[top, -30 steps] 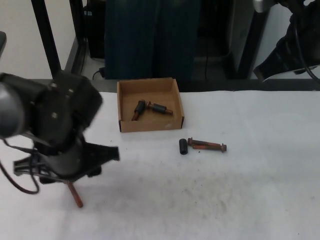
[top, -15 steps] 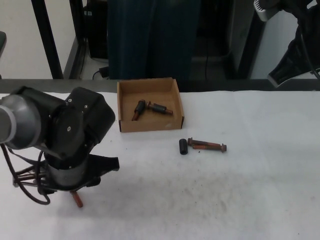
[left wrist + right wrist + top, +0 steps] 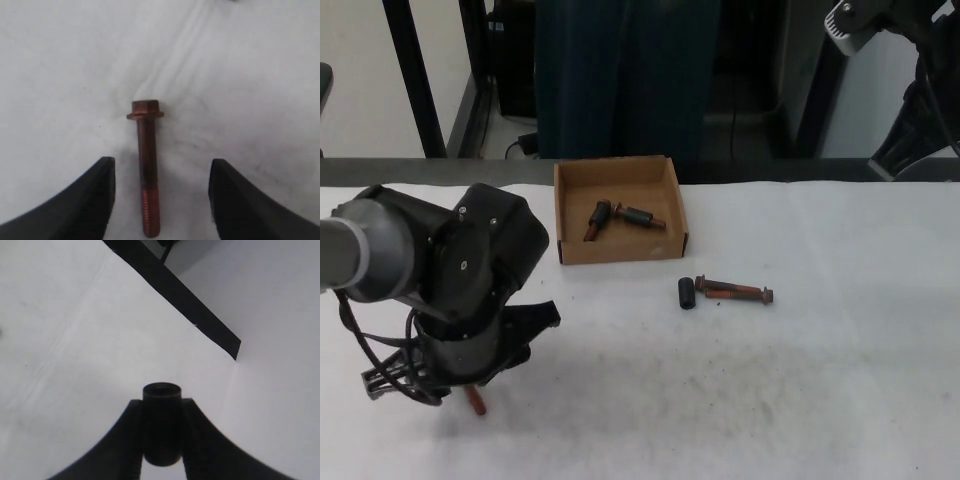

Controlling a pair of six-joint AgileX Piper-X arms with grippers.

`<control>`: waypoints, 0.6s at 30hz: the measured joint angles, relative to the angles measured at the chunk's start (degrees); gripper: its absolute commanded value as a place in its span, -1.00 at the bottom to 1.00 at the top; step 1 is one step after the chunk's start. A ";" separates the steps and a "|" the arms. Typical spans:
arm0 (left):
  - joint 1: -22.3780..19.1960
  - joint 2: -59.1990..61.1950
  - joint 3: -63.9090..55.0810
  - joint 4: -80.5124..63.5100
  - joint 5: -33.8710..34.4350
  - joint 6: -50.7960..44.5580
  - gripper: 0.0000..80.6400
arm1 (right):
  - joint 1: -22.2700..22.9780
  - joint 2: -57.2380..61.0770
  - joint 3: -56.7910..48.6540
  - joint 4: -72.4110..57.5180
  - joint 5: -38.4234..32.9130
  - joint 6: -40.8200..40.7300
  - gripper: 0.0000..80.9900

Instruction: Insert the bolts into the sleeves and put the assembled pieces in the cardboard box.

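A rust-brown bolt point(image 3: 148, 172) lies flat on the white bench cover, right between the fingers of my left gripper point(image 3: 161, 170), which is open and straddles it without touching. In the high view the left arm point(image 3: 460, 290) hangs over the near left of the bench, with the bolt's end point(image 3: 476, 401) poking out beneath it. My right gripper point(image 3: 161, 412) is shut on a black sleeve point(image 3: 161, 430), held upright above the cover. The cardboard box point(image 3: 620, 250) holds two assembled pieces point(image 3: 598, 218) point(image 3: 641, 216).
A loose black sleeve point(image 3: 686, 292) and two bolts point(image 3: 735, 291) lie just right of the box's front corner. The right arm point(image 3: 910, 90) sits high at the far right edge. A dark strip point(image 3: 170, 292) marks the bench's edge.
The left arm has swung in and settled lower over the bolt at the near left. The right arm has pulled up and to the right, toward the view's edge.
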 measured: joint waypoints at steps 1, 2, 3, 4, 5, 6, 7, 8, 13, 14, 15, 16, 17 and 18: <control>0.13 0.25 0.00 -0.43 -0.15 -0.08 0.32 | 0.00 0.00 0.00 0.00 0.31 -0.12 -1.00; 0.37 0.54 0.00 -0.91 -0.28 -0.18 0.32 | 0.00 0.00 0.00 0.10 0.62 -0.11 -1.00; 0.69 1.01 0.00 -1.02 -0.26 -0.35 0.32 | 0.00 0.00 0.00 0.07 0.75 -0.11 -1.00; 1.03 1.48 0.00 -1.01 -0.26 -0.42 0.32 | 0.00 0.00 0.00 0.07 0.76 -0.11 -1.00; 1.56 2.14 0.00 -1.01 -0.12 -0.65 0.32 | 0.00 0.00 0.00 0.07 0.76 -0.11 -1.00; 2.17 2.81 0.00 -1.13 0.26 -1.12 0.32 | 0.00 0.00 0.00 0.07 0.76 -0.23 -1.00; 2.76 3.31 0.00 -1.29 0.90 -1.70 0.32 | 0.00 0.00 0.00 0.14 0.76 -0.43 -1.00; 3.43 3.62 0.00 -1.40 1.57 -2.18 0.32 | 0.00 0.00 0.00 0.24 0.76 -0.75 -1.00; 5.45 3.64 -0.37 -1.44 3.82 -3.46 0.05 | 0.00 0.00 0.00 0.28 0.81 -1.34 -1.00; 5.79 3.64 -0.37 -1.34 4.00 -3.43 -0.03 | 0.00 0.00 0.00 0.28 0.81 -1.34 -1.00; 6.02 3.64 -0.37 -1.34 4.16 -3.43 -0.13 | 0.00 0.00 0.00 0.28 0.81 -1.34 -1.00; 6.20 3.64 -0.37 -1.34 4.26 -3.56 -0.21 | 0.00 0.00 0.00 0.28 0.81 -1.34 -1.00; 6.33 3.64 -0.37 -1.34 4.26 -3.57 -0.26 | 0.00 0.00 0.00 0.28 0.81 -1.34 -1.00; 6.41 3.64 -0.37 -1.34 4.26 -3.57 -0.28 | 0.00 0.00 0.00 0.28 0.90 -1.34 -1.00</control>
